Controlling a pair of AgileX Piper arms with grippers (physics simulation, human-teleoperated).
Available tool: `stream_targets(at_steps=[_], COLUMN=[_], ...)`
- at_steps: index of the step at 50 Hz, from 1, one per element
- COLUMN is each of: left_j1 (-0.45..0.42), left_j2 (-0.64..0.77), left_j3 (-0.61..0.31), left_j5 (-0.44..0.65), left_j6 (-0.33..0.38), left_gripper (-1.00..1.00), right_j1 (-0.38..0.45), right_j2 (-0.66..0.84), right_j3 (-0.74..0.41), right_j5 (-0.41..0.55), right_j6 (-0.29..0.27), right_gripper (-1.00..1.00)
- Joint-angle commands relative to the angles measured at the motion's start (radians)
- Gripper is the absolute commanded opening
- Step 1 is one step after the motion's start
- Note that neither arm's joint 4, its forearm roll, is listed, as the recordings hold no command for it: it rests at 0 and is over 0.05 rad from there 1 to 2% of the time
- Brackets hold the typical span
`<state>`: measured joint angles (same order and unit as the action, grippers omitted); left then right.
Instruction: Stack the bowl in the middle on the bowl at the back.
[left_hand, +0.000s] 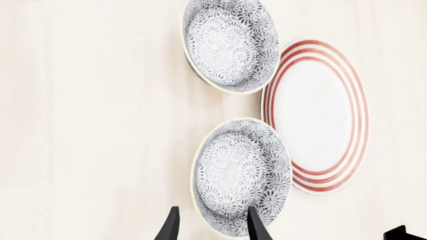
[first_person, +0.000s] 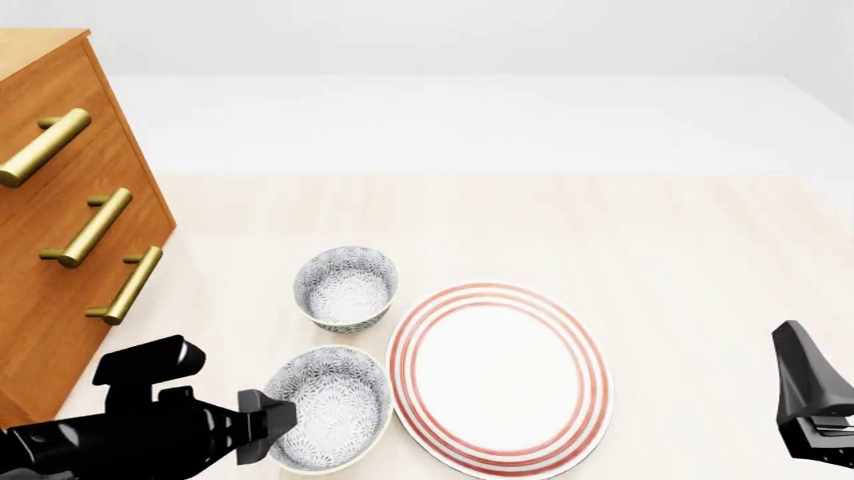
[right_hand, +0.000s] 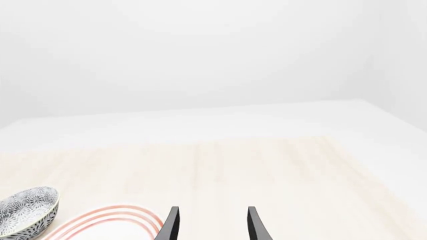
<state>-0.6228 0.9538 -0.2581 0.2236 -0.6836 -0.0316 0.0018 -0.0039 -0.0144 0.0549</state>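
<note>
**Inspector:** Firstly, left wrist view. The left gripper has its fingers parted, holding nothing; one fingertip overlaps the rim of the bowl in the middle, the other is over bare table. The bowl at the back sits apart, beyond it. Both flank the red-ringed plate.

**Assessor:** Handling?

**Inspector:** Judged rigid, glazed, slippery and breakable. A pinch across the rim wall suits best.

**Assessor:** Front view?

**Inspector:** The left gripper is beside the middle bowl; contact cannot be told. The back bowl stands behind, near a wooden drawer cabinet.

**Assessor:** Right wrist?

**Inspector:** The right gripper is parted, empty, well apart from both bowls.
</note>
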Motion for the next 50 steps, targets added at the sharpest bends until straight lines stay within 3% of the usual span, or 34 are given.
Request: stream_targets(at_steps=[1, 34, 43, 44, 46, 50], left_j1=[0.054, 0.033, 0.021, 0.032, 0.026, 0.016], left_j2=[0.080, 0.316, 0.312, 0.288, 0.193, 0.134], left_j3=[0.009, 0.014, 0.017, 0.009, -0.009, -0.023], left_j5=[-0.077, -0.289, -0.296, -0.269, -0.190, -0.131], left_j6=[0.030, 0.045, 0.047, 0.060, 0.040, 0.034], left_gripper=[1.00, 1.00, 1.00, -1.00, -1.00, -1.00], right_j1=[0.000, -0.001, -0.002, -0.002, -0.001, 0.000], right_j2=[0.000, -0.001, -0.001, -0.001, -0.001, -0.001], right_j3=[0.000, 0.000, 0.000, 0.000, 0.000, 0.000], right_j5=[0.000, -0.003, -0.004, -0.005, -0.004, -0.003], right_j6=[0.002, 0.012, 0.015, 0.016, 0.012, 0.009], right_gripper=[1.00, 1.00, 1.00, 1.00, 1.00, 1.00])
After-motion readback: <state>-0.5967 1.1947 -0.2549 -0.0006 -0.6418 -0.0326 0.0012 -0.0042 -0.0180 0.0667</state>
